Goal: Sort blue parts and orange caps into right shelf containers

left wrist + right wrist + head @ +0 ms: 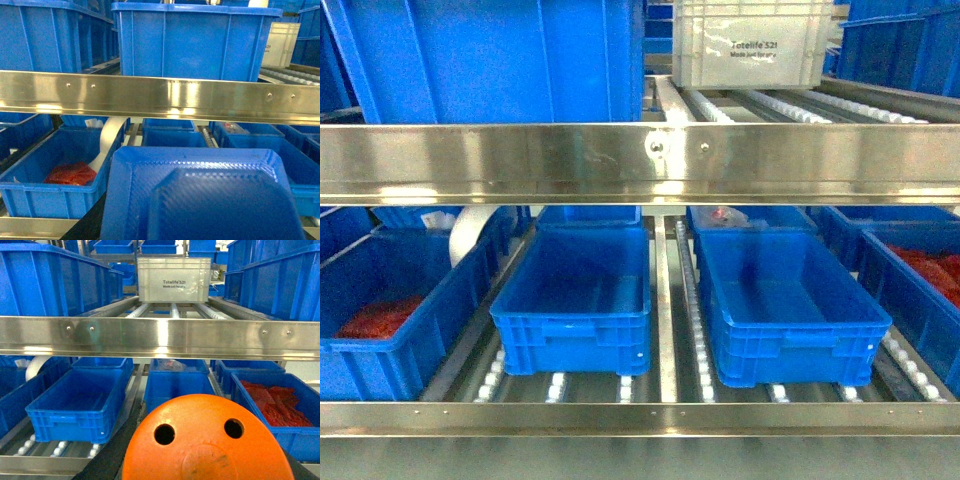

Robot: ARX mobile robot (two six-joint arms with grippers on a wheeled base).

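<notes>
A large textured blue part (210, 195) fills the bottom of the left wrist view, held close to the camera; a dark finger (92, 222) shows at its left edge. An orange cap (207, 440) with two round holes fills the bottom of the right wrist view, with dark fingers (107, 455) along its sides. Neither gripper appears in the head view. On the lower shelf level stand two empty bright-blue containers, one at the middle (570, 335) and one right of it (790, 345). A further blue container (910, 310) at the far right holds red pieces.
A steel rail (640, 160) crosses in front of the shelf above the lower level, and a second rail (640, 418) runs along its front edge. A left crate (380, 370) holds red packets and a white curved piece (470, 230). A white crate (750, 45) sits on the upper rollers.
</notes>
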